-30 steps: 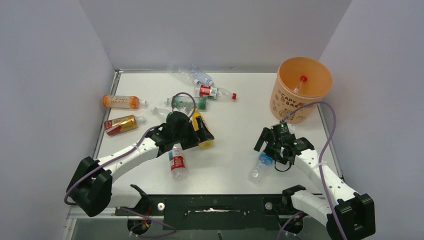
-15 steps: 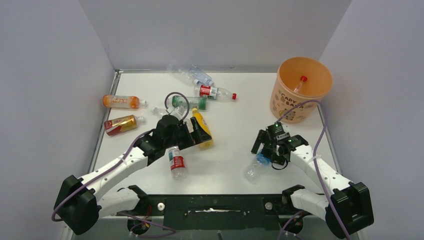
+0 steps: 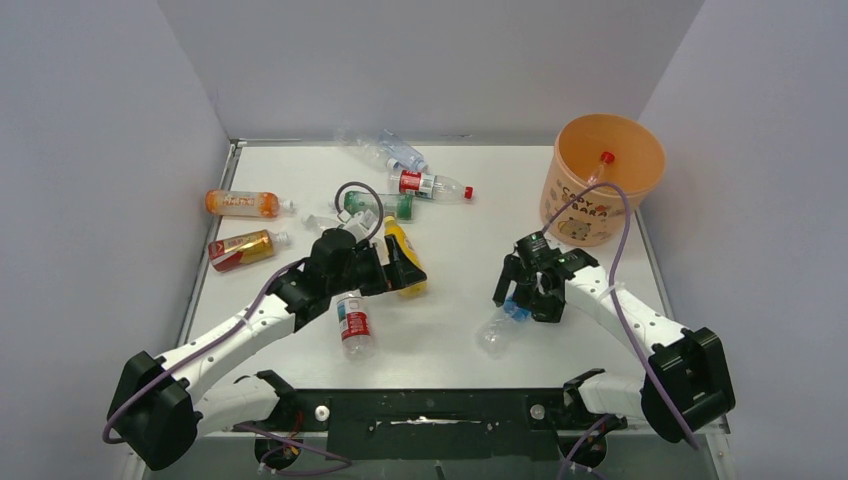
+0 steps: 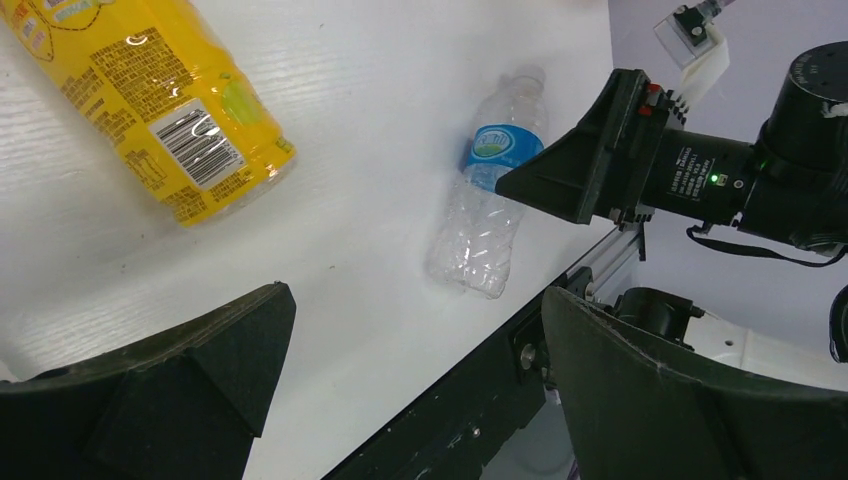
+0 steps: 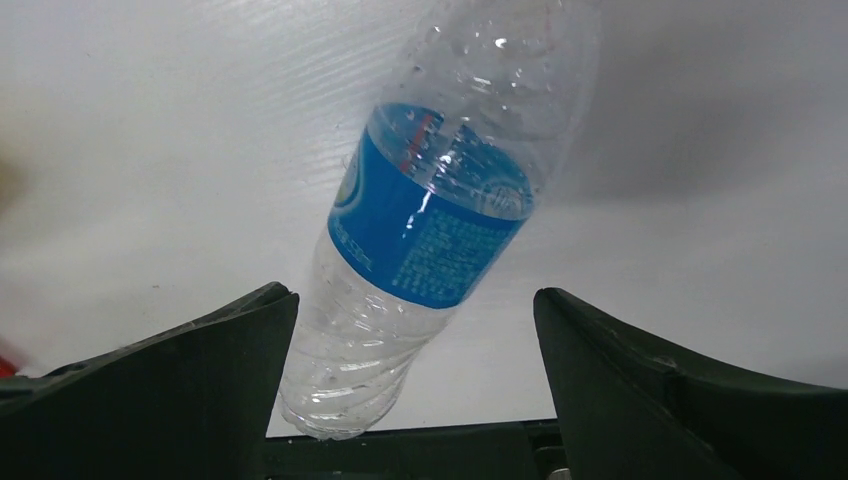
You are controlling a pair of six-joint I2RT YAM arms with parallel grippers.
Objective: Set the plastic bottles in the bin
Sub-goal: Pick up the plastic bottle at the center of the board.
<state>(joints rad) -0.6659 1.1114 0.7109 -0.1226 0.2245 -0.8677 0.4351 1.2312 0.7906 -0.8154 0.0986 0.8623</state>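
Observation:
The pale-orange bin (image 3: 565, 200) stands at the back right with a red-capped bottle (image 3: 600, 168) inside. My right gripper (image 3: 518, 297) is open and straddles a clear blue-label bottle (image 3: 497, 331) lying near the front edge. In the right wrist view this bottle (image 5: 425, 235) lies between the spread fingers, nearer the left one, and my gripper (image 5: 415, 300) is not closed on it. My left gripper (image 3: 393, 272) is open and empty beside a yellow bottle (image 3: 405, 260). In the left wrist view the yellow bottle (image 4: 160, 110) lies ahead to the left.
More bottles lie on the table: a red-label one (image 3: 352, 325), an orange one (image 3: 240, 203), a red-gold one (image 3: 240, 250), a green one (image 3: 375, 205), another red-label one (image 3: 430, 185), and clear ones at the back (image 3: 390, 150). Grey walls enclose three sides.
My right gripper has moved a little to the left, and the blue-label bottle has shifted left with it. My left arm rose a little and is still moving.

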